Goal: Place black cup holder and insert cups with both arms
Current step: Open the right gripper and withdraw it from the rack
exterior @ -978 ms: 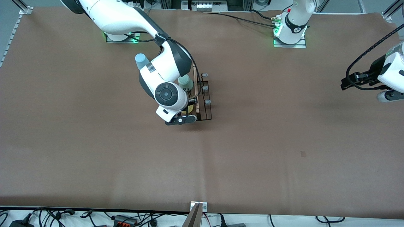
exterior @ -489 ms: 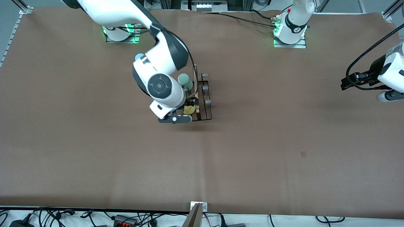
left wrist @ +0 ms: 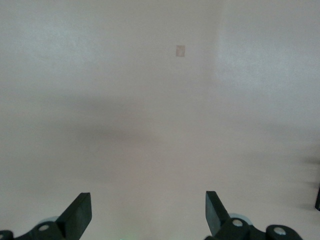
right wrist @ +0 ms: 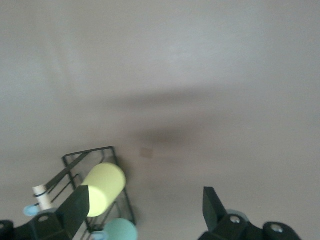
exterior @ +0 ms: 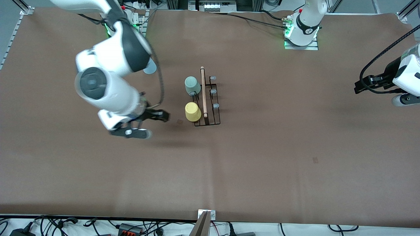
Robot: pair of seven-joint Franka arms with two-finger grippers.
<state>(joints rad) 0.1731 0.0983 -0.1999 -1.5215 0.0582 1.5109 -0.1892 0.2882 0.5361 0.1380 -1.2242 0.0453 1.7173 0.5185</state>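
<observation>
Standing near the middle of the brown surface (exterior: pixel 262 157), the black cup holder (exterior: pixel 207 98) carries 2 cups upside down on its pegs: the mint green cup (exterior: pixel 192 85) and, nearer the front camera, the yellow cup (exterior: pixel 193 111). The light blue cup (exterior: pixel 150 67) sits on the surface toward the right arm's end, half hidden by that arm, so it looks like the 1 cup left to insert. The right gripper (exterior: pixel 157 117) hangs empty beside the holder, jaws wide. The left gripper (exterior: pixel 362 86) waits over the left arm's end of the surface, jaws wide and holding nothing.

Only the front view shows both arms. The right wrist view shows the yellow cup's side and part of the mint green cup.
</observation>
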